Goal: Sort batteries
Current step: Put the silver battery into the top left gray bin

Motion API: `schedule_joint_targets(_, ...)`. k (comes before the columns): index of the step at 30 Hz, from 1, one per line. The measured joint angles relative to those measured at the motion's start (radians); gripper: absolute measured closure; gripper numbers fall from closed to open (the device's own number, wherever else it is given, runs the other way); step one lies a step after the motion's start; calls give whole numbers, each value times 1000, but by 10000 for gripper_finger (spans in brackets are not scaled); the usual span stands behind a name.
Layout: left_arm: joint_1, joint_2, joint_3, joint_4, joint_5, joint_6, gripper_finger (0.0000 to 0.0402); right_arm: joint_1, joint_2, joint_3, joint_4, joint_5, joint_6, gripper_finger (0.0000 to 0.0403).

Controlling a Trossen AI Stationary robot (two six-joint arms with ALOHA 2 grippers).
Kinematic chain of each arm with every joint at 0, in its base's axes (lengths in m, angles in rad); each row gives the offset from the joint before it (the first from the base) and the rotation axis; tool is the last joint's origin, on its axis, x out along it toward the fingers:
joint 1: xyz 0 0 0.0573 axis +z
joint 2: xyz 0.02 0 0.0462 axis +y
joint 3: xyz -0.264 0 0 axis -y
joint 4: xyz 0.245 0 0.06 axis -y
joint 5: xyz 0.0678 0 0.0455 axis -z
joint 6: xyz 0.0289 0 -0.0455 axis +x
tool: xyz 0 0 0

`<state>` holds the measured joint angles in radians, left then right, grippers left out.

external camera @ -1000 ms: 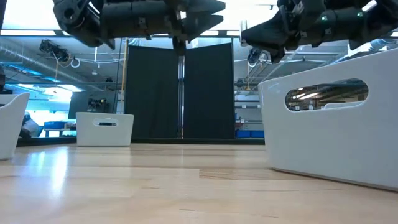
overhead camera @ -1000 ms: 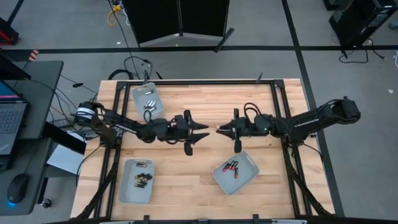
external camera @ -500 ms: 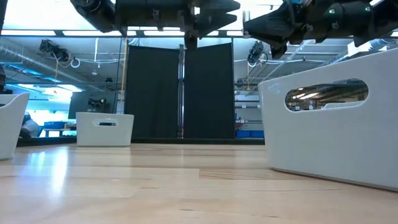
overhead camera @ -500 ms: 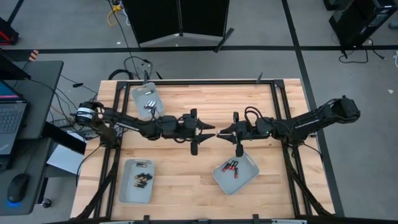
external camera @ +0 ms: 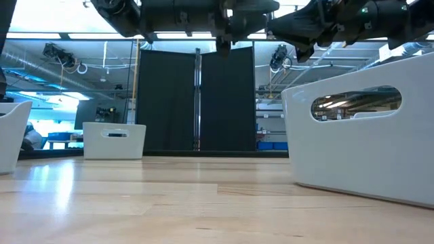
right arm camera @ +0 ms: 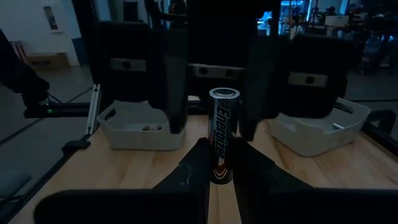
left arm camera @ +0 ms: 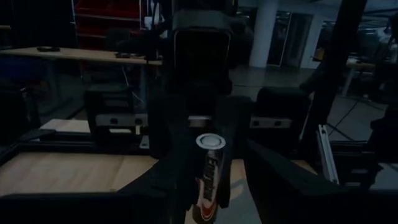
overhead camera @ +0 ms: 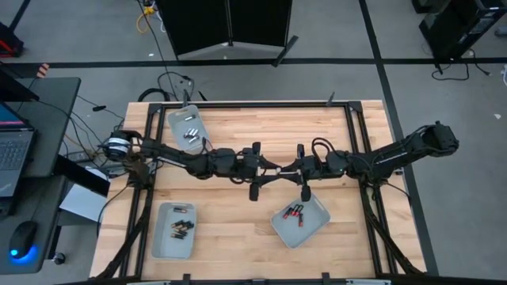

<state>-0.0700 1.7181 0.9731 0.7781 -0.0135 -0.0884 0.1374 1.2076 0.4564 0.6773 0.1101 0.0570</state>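
Two grippers meet nose to nose above the middle of the table (overhead camera: pixel 238 229), and one battery (right arm camera: pixel 222 144) stands between them, mid-handover. The right gripper (overhead camera: pixel 288 168) has its fingers closed on the cell's lower end. The left gripper (overhead camera: pixel 270 169) has its fingers spread on either side of the same cell without yet pinching it (the wrist views show gaps). If the right one lets go before the left closes, the battery would likely drop and roll on the wood, missing the tray (overhead camera: pixel 318 224) just beside them.
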Motion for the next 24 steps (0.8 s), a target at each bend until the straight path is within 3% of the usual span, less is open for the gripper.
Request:
schedule_joint_targets(7, 0, 1, 12, 5, 38, 0, 254, 18, 0, 0, 3, 3, -7, 349)
schedule_joint_targets(16, 1, 6, 11, -13, 43, 6, 320, 18, 0, 0, 12, 2, -7, 349)
schedule_joint_targets(24, 8, 5, 11, -14, 74, 37, 345, 18, 0, 0, 19, 2, -8, 349)
